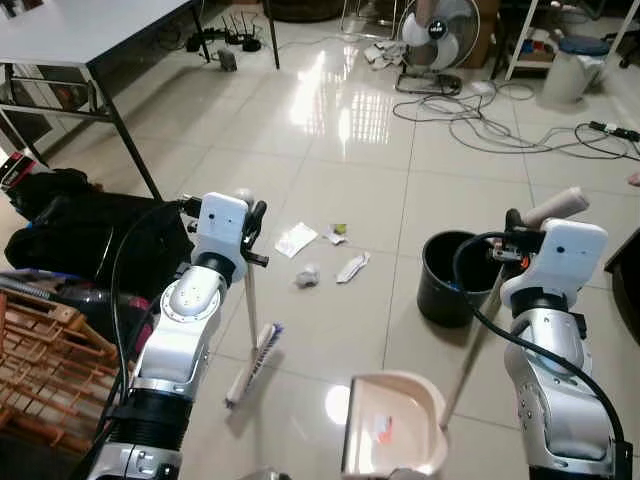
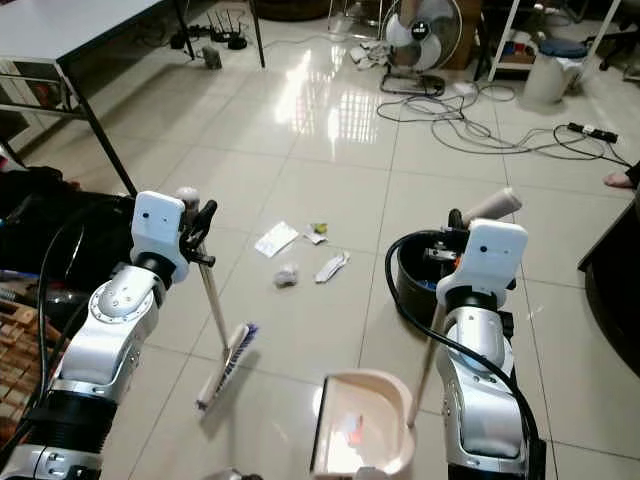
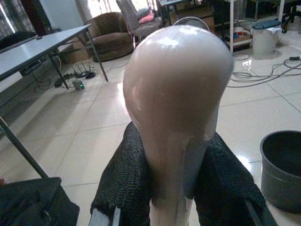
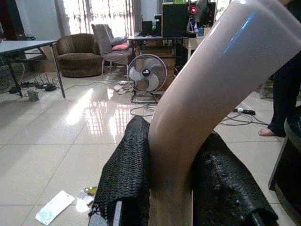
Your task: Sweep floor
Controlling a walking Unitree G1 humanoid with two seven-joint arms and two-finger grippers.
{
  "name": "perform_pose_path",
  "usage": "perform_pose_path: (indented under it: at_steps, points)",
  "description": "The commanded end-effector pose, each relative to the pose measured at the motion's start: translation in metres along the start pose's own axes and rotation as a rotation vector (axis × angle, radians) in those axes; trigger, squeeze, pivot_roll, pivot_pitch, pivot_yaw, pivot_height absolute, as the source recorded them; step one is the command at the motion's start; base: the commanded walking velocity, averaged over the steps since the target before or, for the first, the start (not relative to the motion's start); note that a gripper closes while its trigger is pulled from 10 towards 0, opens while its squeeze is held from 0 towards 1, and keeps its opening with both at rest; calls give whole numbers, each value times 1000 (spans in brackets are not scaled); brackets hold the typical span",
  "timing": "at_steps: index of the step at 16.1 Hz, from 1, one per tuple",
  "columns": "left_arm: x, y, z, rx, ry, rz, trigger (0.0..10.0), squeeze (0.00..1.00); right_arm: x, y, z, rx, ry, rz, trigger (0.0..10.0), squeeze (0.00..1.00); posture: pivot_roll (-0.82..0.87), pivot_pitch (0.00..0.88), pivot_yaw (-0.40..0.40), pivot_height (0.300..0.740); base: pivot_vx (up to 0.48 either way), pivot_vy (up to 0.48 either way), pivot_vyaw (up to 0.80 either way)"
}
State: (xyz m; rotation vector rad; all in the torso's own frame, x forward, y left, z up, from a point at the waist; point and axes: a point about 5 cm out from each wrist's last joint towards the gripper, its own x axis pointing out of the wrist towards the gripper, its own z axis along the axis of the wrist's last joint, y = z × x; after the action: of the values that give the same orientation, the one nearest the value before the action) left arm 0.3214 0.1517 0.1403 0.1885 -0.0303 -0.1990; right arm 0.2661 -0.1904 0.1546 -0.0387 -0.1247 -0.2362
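My left gripper [image 1: 254,228] is shut on the pale handle of a broom [image 1: 250,320]; its brush head [image 1: 253,363] rests on the tiles. My right gripper [image 1: 518,232] is shut on the curved handle [image 4: 202,99] of a long-handled pink dustpan [image 1: 392,425], whose pan sits on the floor just in front of me with a red scrap inside. Litter lies ahead between the arms: a white paper [image 1: 295,240], a crumpled wad [image 1: 307,276], a white wrapper [image 1: 352,267] and a small yellow-green scrap [image 1: 337,232]. The broom's rounded knob [image 3: 176,89] rises between the black fingers.
A black bin [image 1: 454,278] stands on the floor by my right arm. A black bag [image 1: 80,235] and a wooden rack [image 1: 40,365] are at my left. A table [image 1: 90,30] stands far left; a fan [image 1: 437,35] and loose cables [image 1: 520,125] lie ahead.
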Motion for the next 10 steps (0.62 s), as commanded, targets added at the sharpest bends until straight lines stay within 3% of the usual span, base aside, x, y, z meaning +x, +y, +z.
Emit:
perform_pose_path:
  at_steps: [1,10]
  points:
    - [3,4,9,24,-41,16,10000,0,4,7,16,12,-61,26,10000,0,-128,58,77,740,311,0,0]
    - [2,3,10,14,-52,10,10000,0,4,9,21,28,-97,56,10000,0,-119,57,63,740,376,0,0]
